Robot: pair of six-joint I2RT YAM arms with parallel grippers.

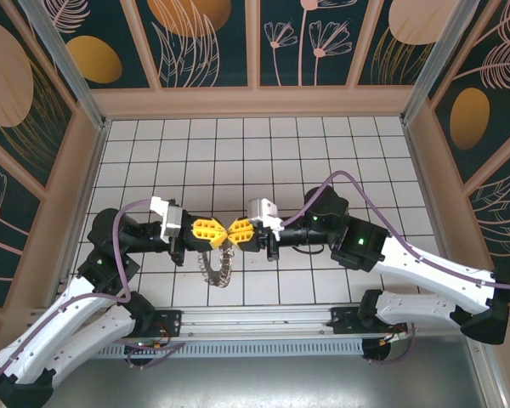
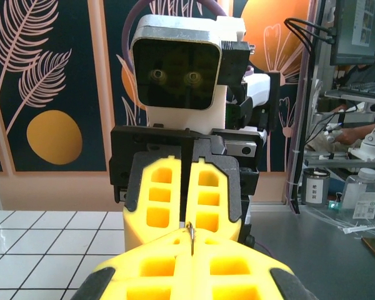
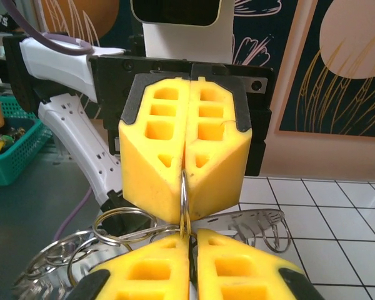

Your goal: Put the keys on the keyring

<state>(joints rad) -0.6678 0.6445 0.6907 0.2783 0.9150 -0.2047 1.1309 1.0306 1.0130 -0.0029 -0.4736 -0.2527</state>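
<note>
The step in hand looks like the joining step: the key's small loop has to slide onto the keyring. The next move needs tiny, careful pushes, I think, so the loop slips on and nothing drops.

The left arm and the right arm both bend in over the white tiled table and meet in the middle. They are held high and point at each other.

The left gripper and the right gripper are nose to nose, with their yellow tips almost touching. The left jaws are squeezed tight, and they seem to be holding up the keyring, which hangs just under the tips, off the tiles. The right jaws are squeezed tight too.

In the right wrist view, the ring's little wire loops spread out to both sides below the tips. A thin metal loop stands on edge between the two grippers. Both pairs of jaws pinch it, one from each end. I cannot tell if it is the key's own loop or part of the ring. The keys themselves are too small to pick out.
</note>
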